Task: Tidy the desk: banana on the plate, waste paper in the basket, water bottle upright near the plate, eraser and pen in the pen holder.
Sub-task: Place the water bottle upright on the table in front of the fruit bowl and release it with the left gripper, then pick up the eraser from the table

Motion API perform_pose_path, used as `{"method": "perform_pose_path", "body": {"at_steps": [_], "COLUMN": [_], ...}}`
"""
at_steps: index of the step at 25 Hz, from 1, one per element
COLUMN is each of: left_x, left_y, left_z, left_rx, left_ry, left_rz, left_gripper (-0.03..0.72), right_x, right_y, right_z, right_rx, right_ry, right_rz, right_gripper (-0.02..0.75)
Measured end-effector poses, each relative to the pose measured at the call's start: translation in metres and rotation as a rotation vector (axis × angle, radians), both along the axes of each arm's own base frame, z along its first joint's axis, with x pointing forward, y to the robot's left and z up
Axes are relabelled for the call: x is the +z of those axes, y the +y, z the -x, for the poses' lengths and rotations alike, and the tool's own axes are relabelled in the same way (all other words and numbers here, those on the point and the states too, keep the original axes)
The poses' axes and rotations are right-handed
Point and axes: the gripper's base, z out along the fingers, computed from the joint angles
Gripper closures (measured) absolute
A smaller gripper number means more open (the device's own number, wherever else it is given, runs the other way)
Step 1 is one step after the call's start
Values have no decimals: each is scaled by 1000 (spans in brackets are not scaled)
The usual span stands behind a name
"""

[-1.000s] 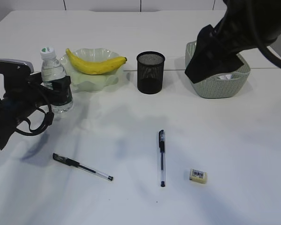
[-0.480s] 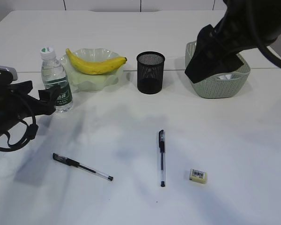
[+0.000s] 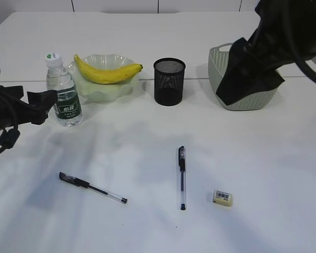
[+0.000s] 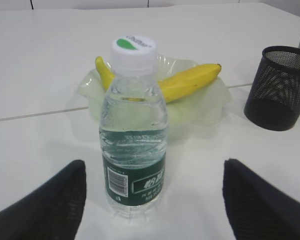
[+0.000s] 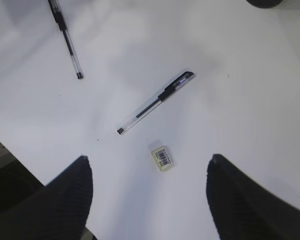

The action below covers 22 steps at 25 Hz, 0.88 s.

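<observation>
The banana (image 3: 108, 73) lies on the pale green plate (image 3: 95, 95). Just left of the plate the water bottle (image 3: 64, 90) stands upright. My left gripper (image 4: 155, 162) is open, with the bottle (image 4: 134, 125) just ahead of its fingertips and untouched. The black mesh pen holder (image 3: 169, 81) stands at centre back and the basket (image 3: 221, 63) at back right, partly behind my right arm. Two pens (image 3: 93, 187) (image 3: 181, 176) and the eraser (image 3: 223, 197) lie on the table at the front. My right gripper (image 5: 149, 157) hangs open high above the eraser (image 5: 163, 158). The waste paper is hidden.
The white table runs to its back edge behind the plate and basket. My right arm (image 3: 258, 58) covers most of the basket's inside. In the right wrist view the table's near edge (image 5: 0, 142) shows at lower left.
My left gripper has drawn back to the left, off the bottle, which stays upright. My right arm has shifted to the right, uncovering the basket's left rim.
</observation>
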Motion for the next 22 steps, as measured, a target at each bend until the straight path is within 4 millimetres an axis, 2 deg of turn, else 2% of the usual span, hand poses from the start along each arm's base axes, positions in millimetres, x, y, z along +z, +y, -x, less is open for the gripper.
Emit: {"method": "perform_pose_path", "body": {"at_steps": [12, 18, 22], "left_x": [70, 97, 110], "left_y": [10, 16, 20], "left_z": [41, 65, 80], "left_rx": [45, 79, 97], "left_ry": [91, 135, 150], "left_rz": [-18, -41, -49], "left_gripper": [97, 99, 99], "right_x": [-2, -5, -8], "right_y": [-2, -3, -9], "right_z": [4, 6, 18], "right_rx": [8, 10, 12], "right_ry": [47, 55, 65], "right_rz": [26, 30, 37], "right_gripper": [216, 216, 216]}}
